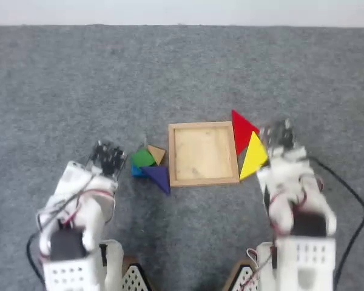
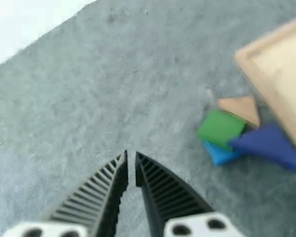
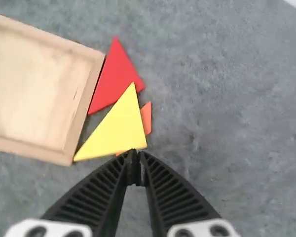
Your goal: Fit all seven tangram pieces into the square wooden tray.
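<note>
Two grippers, both mine, hang over a grey carpeted table. At centre lies the square wooden tray, flat on the carpet. Along its 3 o'clock edge lie the red triangle and the yellow triangle, both against the rim, with the yellow overlapping the red's nearer corner. An orange piece shows from beneath the yellow one. At the tray's 9 o'clock side sits a cluster: a green piece partly covering a blue piece, a tan triangle just beside the rim, and a purple piece at the cluster's 5 o'clock, near the tray's corner. My left gripper hangs at 9 o'clock of the cluster, apart from it. Its fingers are drawn almost together with only a thin slit between, and they grip nothing. My right gripper hangs just beside the yellow triangle, at its 3 o'clock, fingers pressed together on nothing.
</note>
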Controlling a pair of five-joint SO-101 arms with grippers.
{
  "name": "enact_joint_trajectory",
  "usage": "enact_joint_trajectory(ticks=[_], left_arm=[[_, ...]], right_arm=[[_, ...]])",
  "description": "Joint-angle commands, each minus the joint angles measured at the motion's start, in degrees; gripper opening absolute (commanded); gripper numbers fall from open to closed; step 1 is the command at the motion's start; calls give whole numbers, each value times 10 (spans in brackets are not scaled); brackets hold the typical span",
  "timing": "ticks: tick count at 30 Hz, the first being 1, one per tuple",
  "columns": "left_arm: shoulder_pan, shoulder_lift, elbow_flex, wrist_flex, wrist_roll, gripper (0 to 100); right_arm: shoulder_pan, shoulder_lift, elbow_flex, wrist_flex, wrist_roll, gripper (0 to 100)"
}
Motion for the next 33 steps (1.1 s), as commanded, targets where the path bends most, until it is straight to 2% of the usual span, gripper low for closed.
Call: enact_joint_trajectory(ticks=[1, 6, 11, 19, 33], left_arm=[[8, 229, -139, -41, 82, 31], [9, 533, -286, -57, 270, 31], [2, 705, -342, -78, 293, 31], [0, 731, -298, -135, 294, 31], [-2, 733, -277, -160, 289, 31]], right_arm=[[-17, 193, -127, -24, -40, 8], [-55, 405, -232, -18, -118, 131], [-88, 531, -287, -31, -182, 229], [-109, 593, -287, -74, -246, 234], [-40, 704, -333, -90, -222, 234]])
